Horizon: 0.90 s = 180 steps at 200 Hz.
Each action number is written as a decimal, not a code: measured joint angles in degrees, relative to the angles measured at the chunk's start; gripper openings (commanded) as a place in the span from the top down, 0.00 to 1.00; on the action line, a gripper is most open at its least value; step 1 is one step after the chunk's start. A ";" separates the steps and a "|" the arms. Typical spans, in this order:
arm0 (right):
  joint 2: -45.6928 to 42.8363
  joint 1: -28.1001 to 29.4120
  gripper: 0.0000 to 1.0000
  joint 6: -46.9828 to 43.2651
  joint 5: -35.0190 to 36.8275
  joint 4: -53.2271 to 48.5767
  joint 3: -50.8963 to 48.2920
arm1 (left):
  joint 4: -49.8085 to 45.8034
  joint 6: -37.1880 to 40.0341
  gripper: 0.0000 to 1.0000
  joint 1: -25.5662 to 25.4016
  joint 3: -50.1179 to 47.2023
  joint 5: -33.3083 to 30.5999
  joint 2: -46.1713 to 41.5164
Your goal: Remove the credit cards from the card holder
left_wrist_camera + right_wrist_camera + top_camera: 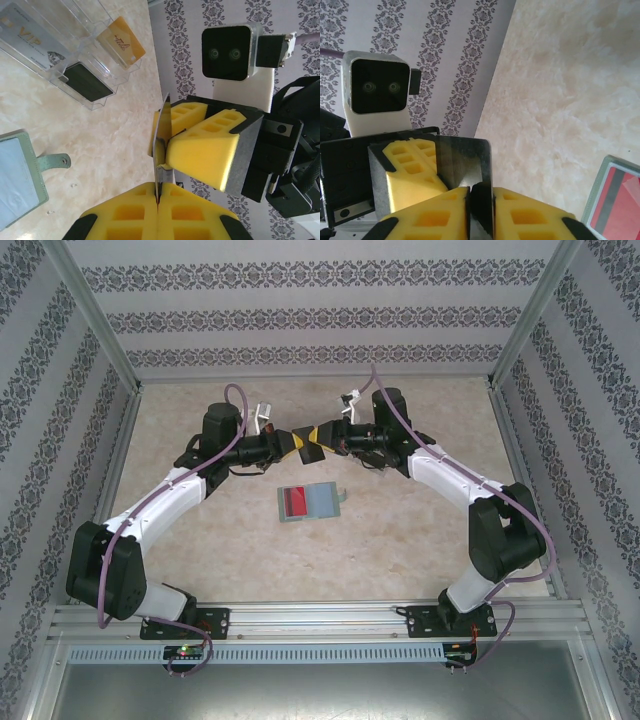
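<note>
Midair above worktop (400, 530): left gripper (158, 194) jaws closed on credit card (161, 129) edge; right gripper (481, 192) jaws closing around opposite edge, card pinched by left only.

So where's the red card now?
In the overhead view the red card lies in the left half of the open wallet, mid-table, below the left gripper and right gripper.

Beige marbled table (420, 530): open card holder (322, 500) and 1 clear tray (59, 76)
</note>
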 measured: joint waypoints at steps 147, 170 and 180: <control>-0.52 -4.59 1.00 -46.62 27.36 -27.17 6.19 | -38.88 23.21 0.02 6.73 4.68 -37.62 -6.84; -0.50 -5.88 1.00 -56.63 29.46 -29.07 7.02 | -41.72 26.16 0.00 6.84 4.83 -42.60 -8.24; -0.26 -6.03 1.00 -60.81 30.08 -30.51 7.52 | -42.38 27.10 0.01 6.84 4.83 -43.85 -8.48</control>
